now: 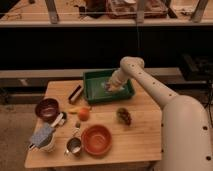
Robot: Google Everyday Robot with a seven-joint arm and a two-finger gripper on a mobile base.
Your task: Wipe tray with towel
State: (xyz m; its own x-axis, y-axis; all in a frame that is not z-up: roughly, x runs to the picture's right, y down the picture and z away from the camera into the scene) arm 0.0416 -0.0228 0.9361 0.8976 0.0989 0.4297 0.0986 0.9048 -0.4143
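On a wooden table [145, 131], toward its back edge: the green tray [96, 86], long side facing the camera. Inside it, right of centre: the gripper [112, 86], held some way above the tray floor. Clenched, seemingly on the towel [108, 89], a small pale patch at its tip. Reaching in from the right, over the tray's far right corner: the pale arm [146, 84], bent at a rounded elbow above and behind the tray. Filling the lower right corner: the robot's body [186, 131].

Just beside the tray's left wall: a dark slim thing [76, 93], lying slantwise on the table. In front of the tray, near the table's middle: an orange [83, 114]. Right of that, apart from the tray: a small brown lump [123, 116]. Near the left edge: a dark red bowl [47, 108]. In front of it, by the near left corner: a white cup [46, 144] with a flat grey-blue piece [41, 134] lying over it. Next along the front edge: a metal cup [74, 146], and just beside that an orange bowl [96, 139], upright and well apart from the tray.
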